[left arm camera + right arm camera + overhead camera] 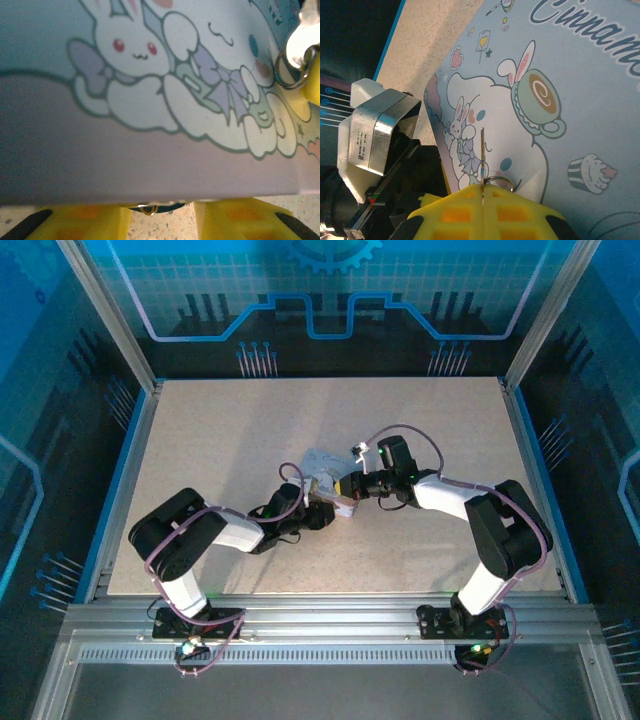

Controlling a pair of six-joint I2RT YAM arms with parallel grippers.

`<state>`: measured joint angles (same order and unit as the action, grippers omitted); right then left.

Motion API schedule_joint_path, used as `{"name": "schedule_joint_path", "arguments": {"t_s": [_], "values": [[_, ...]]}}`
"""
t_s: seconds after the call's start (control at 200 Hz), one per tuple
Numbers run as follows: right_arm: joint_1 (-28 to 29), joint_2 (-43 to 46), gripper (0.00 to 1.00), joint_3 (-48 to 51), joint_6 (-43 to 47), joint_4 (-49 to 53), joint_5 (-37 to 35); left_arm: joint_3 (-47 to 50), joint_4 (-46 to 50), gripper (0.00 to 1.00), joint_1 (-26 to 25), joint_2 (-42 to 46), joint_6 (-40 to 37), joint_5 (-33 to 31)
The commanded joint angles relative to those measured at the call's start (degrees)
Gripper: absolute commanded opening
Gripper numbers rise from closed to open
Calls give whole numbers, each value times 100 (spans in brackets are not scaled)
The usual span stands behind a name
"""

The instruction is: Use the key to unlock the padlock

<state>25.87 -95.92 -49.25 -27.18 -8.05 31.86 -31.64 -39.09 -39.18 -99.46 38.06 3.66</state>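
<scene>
The pale lavender cartoon tin (323, 464) lies mid-table between both grippers. In the left wrist view the tin (150, 100) covers my left gripper's (162, 220) fingertips. A dark bluish sliver of the padlock (170, 206), with a small golden ring beside it, sits between the yellow fingers (80, 222), which don't hold it yet. My right gripper (483, 187) is shut on the thin key (482, 150), blade edge-on and pointing out over the tin (570, 100), its key ring (498, 179) hanging beside. The key (302, 32) also shows at the tin's far right corner.
The speckled table (250, 430) is bare around the tin. Both grippers (322, 512) (350, 487) meet at the middle. The left arm's silver wrist camera housing (375, 135) sits close to the left of the right gripper. Metal frame rails border the table.
</scene>
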Motion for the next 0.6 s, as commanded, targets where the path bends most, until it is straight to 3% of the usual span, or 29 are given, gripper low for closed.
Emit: {"name": "schedule_joint_path", "arguments": {"t_s": [0.0,0.595], "values": [[177,-208,7,108,-63,436,-61,-18,-480,36,-62,-53,181,-124],[211,362,7,-60,109,333,-130,160,-523,26,-102,221,395,-89]]}}
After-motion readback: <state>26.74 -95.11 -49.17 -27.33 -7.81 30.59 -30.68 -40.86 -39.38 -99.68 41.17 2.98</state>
